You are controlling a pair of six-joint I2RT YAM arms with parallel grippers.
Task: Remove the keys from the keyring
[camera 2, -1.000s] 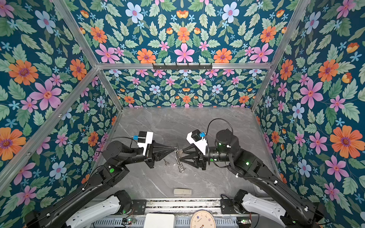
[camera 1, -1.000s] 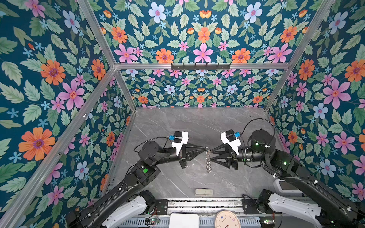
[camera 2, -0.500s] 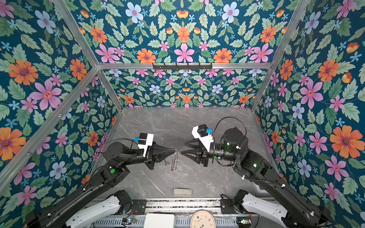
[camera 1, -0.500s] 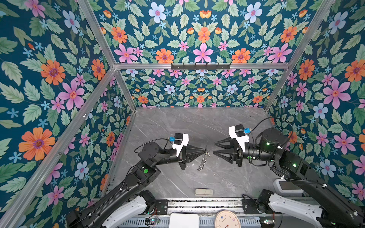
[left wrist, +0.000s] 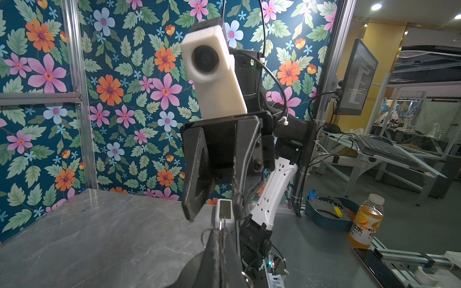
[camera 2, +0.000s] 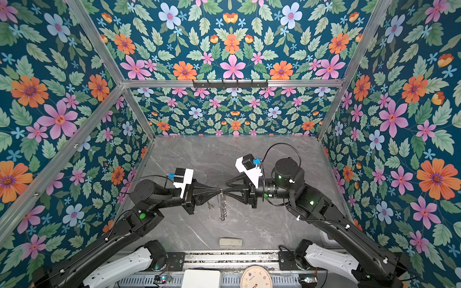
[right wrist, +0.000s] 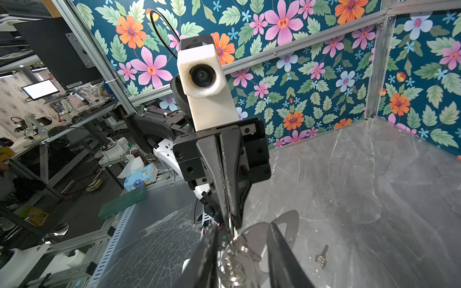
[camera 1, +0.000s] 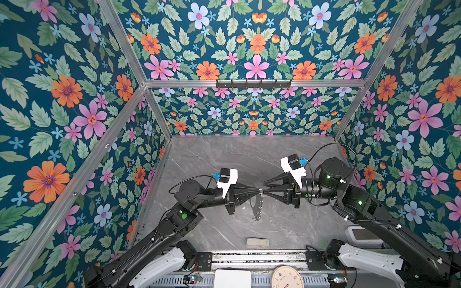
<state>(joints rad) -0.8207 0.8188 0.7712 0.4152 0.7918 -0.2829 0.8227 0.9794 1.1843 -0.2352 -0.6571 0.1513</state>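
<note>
Marble top (camera 1: 224, 154): keyring (camera 1: 259, 207) hangs vertical from clamped L pincer (camera 1: 259, 191); R pincer (camera 1: 263, 187) part-open.

In a top view, the left gripper (camera 2: 219, 192) reaches in from the left, its jaws pinched together on the top of the keyring (camera 2: 222, 207), whose chain hangs down over the grey table (camera 2: 262, 224). The right gripper (camera 2: 225, 187) meets it tip to tip, jaws apart. 1 key (camera 2: 210, 205) lies on the table near the chain.
</note>
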